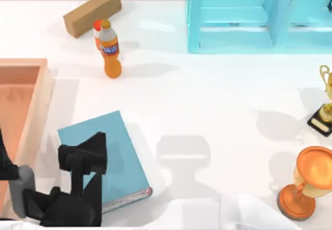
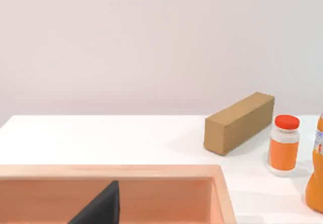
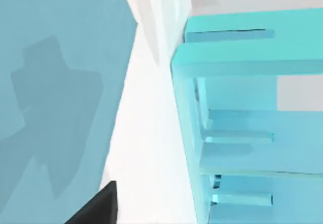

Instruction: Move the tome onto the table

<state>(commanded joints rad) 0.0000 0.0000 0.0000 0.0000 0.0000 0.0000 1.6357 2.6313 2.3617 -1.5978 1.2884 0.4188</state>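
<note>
Hovering low at the near left of the surface [image 1: 218, 100], the right gripper [image 1: 83, 149] has its black fingers spread over the near half of the tome [image 1: 116, 137]. Its wrist view has one dark finger [image 3: 98, 206] just beside the plain blue cover, with the gripper's shadow thrown across that cover. I cannot tell from here whether the fingers are clamped on the book or merely above it. The tome is tilted, cover up, just beside the wooden tray [image 1: 44, 100], its reddish-trimmed page edges turned toward the near edge. The soft shadow along its right side leaves me unsure whether it is resting on the white top or carried slightly above it. The left arm [image 1: 6, 162] sits idle over the tray. Farther off stand an orange bottle [image 1: 110, 51], a small orange jar [image 2: 283, 144], a cardboard box [image 1: 93, 11], the cyan shelf unit [image 1: 244, 17] and two trophies [image 1: 308, 183]. My guess is this is the set-down step. Next would be easing the tome fully flat onto the surface, opening the gripper, and lifting straight away without nudging the tray.
</note>
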